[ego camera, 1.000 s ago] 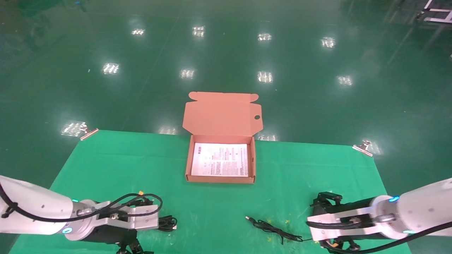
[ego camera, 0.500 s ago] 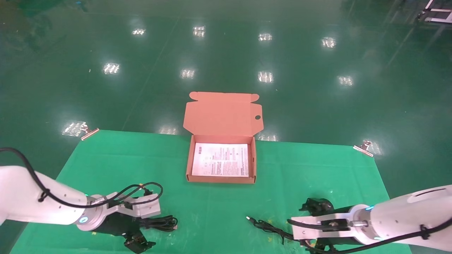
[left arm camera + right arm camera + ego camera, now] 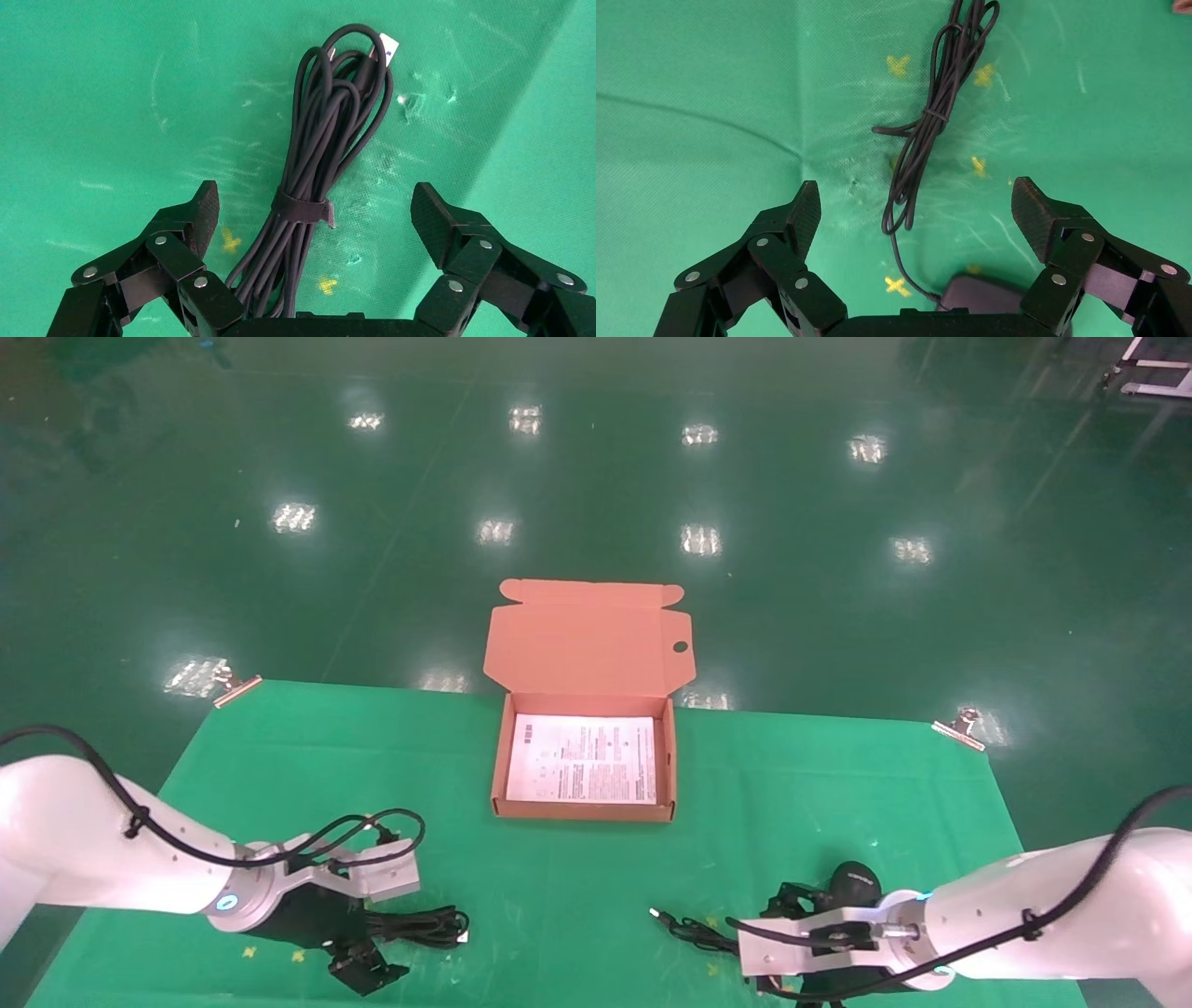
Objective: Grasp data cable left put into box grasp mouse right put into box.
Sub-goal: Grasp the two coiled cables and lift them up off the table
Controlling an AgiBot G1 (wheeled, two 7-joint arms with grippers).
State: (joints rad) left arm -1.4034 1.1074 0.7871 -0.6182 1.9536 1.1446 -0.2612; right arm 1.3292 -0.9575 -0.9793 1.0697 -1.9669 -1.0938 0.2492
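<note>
The data cable (image 3: 320, 151), a strapped black bundle with a pale plug, lies on the green cloth at front left (image 3: 424, 926). My left gripper (image 3: 316, 207) is open, low over it, with the bundle between the fingers, nearer one of them. The black mouse (image 3: 855, 882) sits at front right, and its thin cord (image 3: 694, 933) trails toward the middle. My right gripper (image 3: 916, 203) is open; the mouse (image 3: 989, 295) lies close under its palm and the cord (image 3: 933, 119) runs out past the fingers. The open box (image 3: 584, 810) stands mid-table with a white sheet inside.
The green cloth (image 3: 279, 756) covers the table and is clipped at its far corners (image 3: 957, 727). The box lid (image 3: 587, 640) stands open past the far edge. Yellow cross marks (image 3: 898, 67) dot the cloth near the cord.
Both arms have swung down and inward. The left gripper has come down toward the cable, uncovering more of it. The right gripper has shifted left and lower, and the mouse now shows behind it.
</note>
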